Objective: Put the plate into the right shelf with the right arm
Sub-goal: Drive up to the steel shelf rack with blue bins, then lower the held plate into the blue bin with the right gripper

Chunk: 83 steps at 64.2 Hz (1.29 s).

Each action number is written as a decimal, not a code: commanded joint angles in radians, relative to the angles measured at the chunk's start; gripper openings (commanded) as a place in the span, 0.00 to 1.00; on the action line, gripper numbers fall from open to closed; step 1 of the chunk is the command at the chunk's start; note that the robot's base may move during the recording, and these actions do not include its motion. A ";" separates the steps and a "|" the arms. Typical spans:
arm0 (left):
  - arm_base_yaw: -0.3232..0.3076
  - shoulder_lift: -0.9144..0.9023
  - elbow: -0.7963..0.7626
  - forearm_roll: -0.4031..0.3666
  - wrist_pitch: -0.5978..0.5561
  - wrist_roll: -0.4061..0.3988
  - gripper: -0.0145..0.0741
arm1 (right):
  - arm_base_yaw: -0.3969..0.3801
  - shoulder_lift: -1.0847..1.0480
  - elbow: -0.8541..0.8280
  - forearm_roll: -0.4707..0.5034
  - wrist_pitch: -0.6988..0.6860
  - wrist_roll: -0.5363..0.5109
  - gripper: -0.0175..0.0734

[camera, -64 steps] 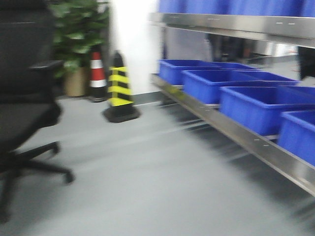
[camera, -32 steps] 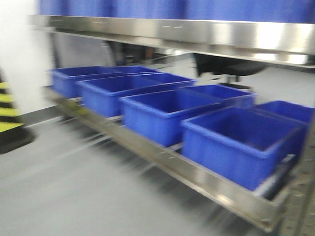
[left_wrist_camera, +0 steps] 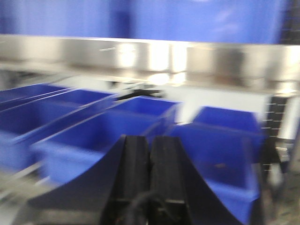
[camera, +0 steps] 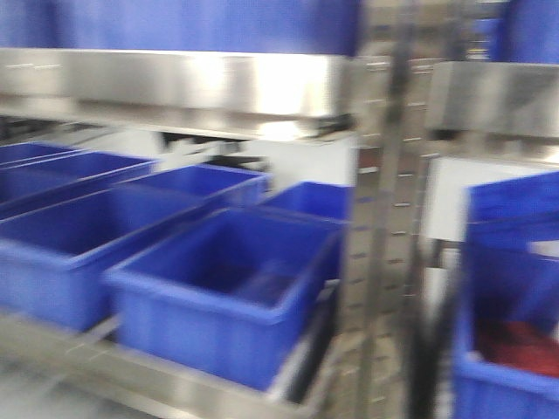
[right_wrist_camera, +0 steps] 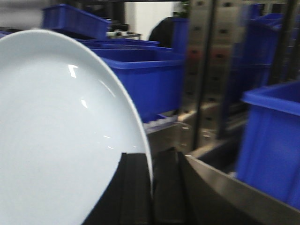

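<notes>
1. Front view, blurred. The broad steel lip of the right shelf point(camera: 175, 83) runs across the top. Under it is an open gap above a row of blue bins point(camera: 218, 297).
2. A perforated upright point(camera: 384, 218) stands just right of the nearest bin. Past it is another blue bin point(camera: 511, 262) with something red point(camera: 515, 345) inside, too smeared to identify.
3. Right wrist view: the upright is ahead and right of the plate point(right_wrist_camera: 61, 131). A steel ledge point(right_wrist_camera: 225, 187) crosses the lower right corner, with a bin above it.
4. The right gripper point(right_wrist_camera: 151, 164) has its jaws nearly closed and pinches the plate's lower rim between its fingers point(right_wrist_camera: 136, 187). The plate stands on edge, fills the left half of the view and is held in the air apart from the shelf.
5. The left gripper point(left_wrist_camera: 149, 159) has its fingers point(left_wrist_camera: 133, 173) pressed together with nothing between them. It points at the bin row below the lip.
6. The bins sit on the lower steel tier point(camera: 131, 375). A pale wall point(camera: 297, 161) shows between the tiers.
</notes>
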 commanded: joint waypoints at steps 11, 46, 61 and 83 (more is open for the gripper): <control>0.002 -0.012 0.009 -0.002 -0.089 -0.002 0.11 | -0.001 0.014 -0.026 -0.012 -0.099 -0.004 0.25; 0.002 -0.012 0.009 -0.002 -0.089 -0.002 0.11 | -0.001 0.014 -0.026 -0.012 -0.098 -0.004 0.25; 0.002 -0.012 0.009 -0.002 -0.089 -0.002 0.11 | -0.001 0.014 -0.026 -0.012 -0.098 -0.004 0.25; 0.002 -0.012 0.009 -0.002 -0.089 -0.002 0.11 | -0.001 0.014 -0.026 -0.012 -0.098 -0.004 0.25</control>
